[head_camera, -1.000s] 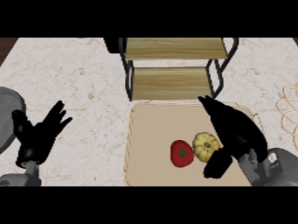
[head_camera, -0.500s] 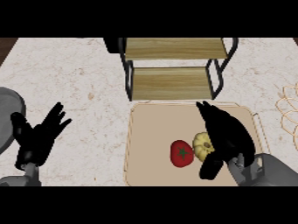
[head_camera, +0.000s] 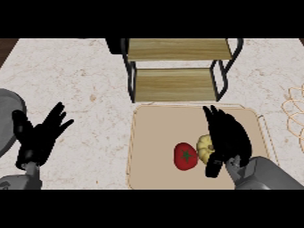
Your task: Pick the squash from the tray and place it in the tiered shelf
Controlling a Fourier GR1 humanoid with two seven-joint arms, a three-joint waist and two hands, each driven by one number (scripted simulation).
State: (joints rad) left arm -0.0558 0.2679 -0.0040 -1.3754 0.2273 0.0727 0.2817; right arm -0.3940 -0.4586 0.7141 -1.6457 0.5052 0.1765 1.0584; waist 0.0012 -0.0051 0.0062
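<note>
The right robot hand point(head_camera: 225, 136), fingers spread, hovered over the squash point(head_camera: 205, 147) lying on the tray point(head_camera: 155, 151) beside a tomato point(head_camera: 186, 156); the reach step appeared underway, so the next move called for closing around it before transfer to the far tiered shelf point(head_camera: 175, 83).

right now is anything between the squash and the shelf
Nothing visible. The squash lies on the tray under the right hand, with the tomato beside it on the left, off the path. The tray's far part up to the shelf shows nothing on it.
</note>
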